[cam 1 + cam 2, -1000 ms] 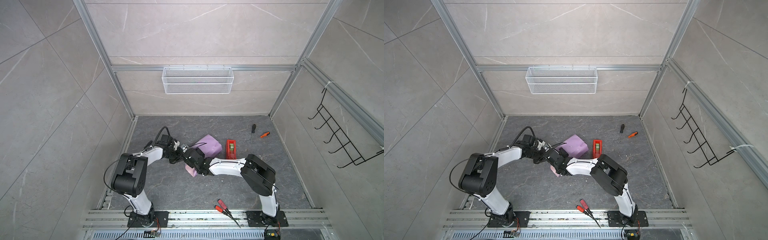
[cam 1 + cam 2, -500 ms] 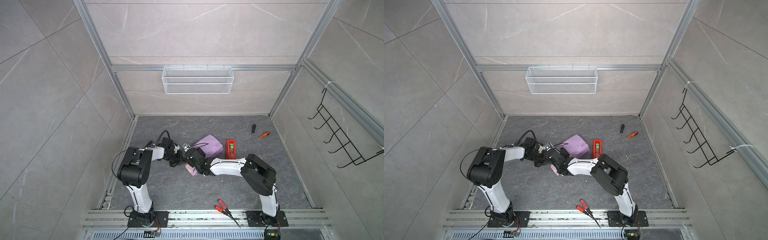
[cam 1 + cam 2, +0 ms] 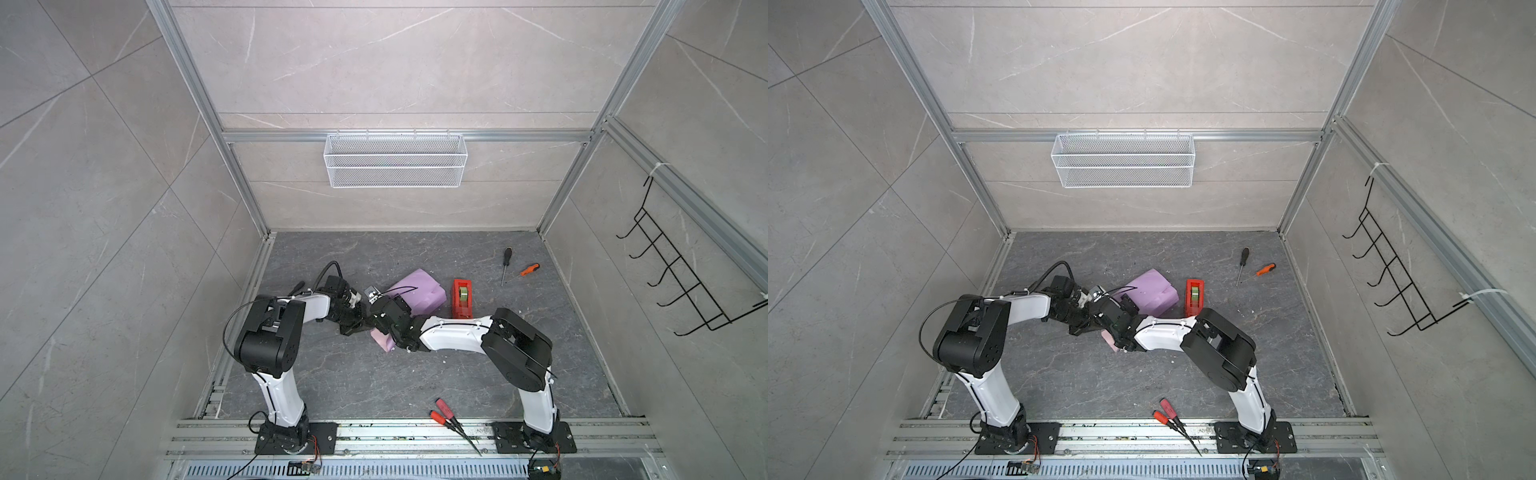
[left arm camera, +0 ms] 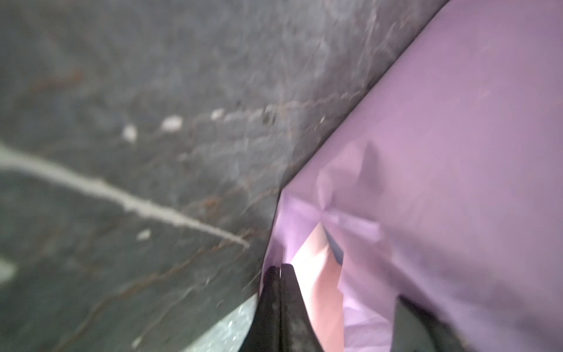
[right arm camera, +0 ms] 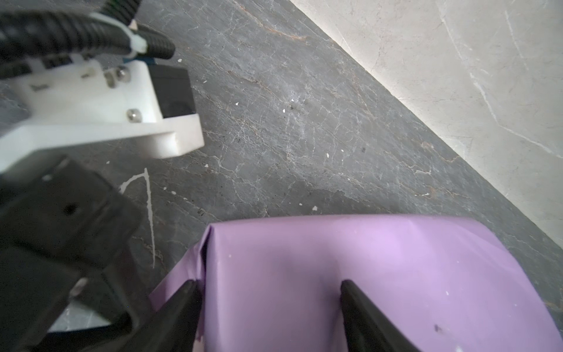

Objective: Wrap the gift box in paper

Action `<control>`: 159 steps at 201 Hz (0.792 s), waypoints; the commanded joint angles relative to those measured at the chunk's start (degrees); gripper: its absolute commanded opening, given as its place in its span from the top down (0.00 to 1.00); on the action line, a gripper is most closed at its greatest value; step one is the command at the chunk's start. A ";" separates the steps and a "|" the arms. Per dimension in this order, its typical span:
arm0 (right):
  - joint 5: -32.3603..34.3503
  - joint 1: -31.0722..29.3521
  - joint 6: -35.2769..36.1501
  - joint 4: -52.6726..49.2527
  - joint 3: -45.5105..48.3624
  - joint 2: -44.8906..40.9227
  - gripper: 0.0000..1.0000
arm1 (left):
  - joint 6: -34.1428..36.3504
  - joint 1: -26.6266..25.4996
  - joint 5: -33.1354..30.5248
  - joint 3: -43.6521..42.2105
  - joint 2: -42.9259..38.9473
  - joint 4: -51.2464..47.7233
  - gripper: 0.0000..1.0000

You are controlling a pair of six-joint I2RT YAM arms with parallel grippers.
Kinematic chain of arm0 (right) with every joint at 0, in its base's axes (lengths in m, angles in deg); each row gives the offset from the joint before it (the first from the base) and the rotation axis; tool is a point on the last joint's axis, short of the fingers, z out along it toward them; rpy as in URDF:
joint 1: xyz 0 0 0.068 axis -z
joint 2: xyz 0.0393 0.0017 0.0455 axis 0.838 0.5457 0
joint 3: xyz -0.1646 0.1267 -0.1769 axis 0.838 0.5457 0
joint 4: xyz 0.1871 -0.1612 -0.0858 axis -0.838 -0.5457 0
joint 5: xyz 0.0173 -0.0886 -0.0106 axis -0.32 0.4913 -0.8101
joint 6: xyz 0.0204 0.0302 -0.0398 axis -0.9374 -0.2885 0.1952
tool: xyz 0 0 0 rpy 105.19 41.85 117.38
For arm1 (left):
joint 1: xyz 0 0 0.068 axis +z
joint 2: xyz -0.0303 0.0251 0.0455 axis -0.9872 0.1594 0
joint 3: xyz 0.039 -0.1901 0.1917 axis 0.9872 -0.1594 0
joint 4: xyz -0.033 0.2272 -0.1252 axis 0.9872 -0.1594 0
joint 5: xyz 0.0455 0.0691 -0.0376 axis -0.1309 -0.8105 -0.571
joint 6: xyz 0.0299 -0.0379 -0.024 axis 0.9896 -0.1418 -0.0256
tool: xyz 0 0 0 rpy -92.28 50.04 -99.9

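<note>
Left gripper (image 4: 280, 269) still pinched together beside the paper (image 4: 457, 152), its elbow swung nearer, right gripper (image 5: 268, 304) unmoved, spread across the paper.

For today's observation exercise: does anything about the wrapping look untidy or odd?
Yes. The paper is crumpled at one corner, where a gap shows its pink inside and a dark sliver, perhaps the box. White specks litter the floor.

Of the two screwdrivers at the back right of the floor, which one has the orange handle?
The shorter screwdriver, lying nearer the right wall. Its handle is orange; the longer screwdriver beside it, towards the tape dispenser, has a black handle.
</note>
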 commanded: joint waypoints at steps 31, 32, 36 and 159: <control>-4.35 0.94 -0.79 -11.05 1.88 2.43 0.26 | 0.93 0.26 -5.55 -4.07 -1.51 -6.92 1.00; -4.36 0.94 -0.79 -11.05 1.87 2.33 0.26 | 0.93 0.24 -5.49 -4.10 -1.59 -6.95 1.00; -4.44 0.95 -0.78 -11.05 1.85 2.04 0.26 | 0.89 0.23 -5.32 -4.27 -1.75 -6.95 1.00; -10.16 3.53 -4.01 -15.03 -3.14 -8.99 0.23 | 1.94 4.70 -4.46 -10.67 -13.61 -3.20 1.00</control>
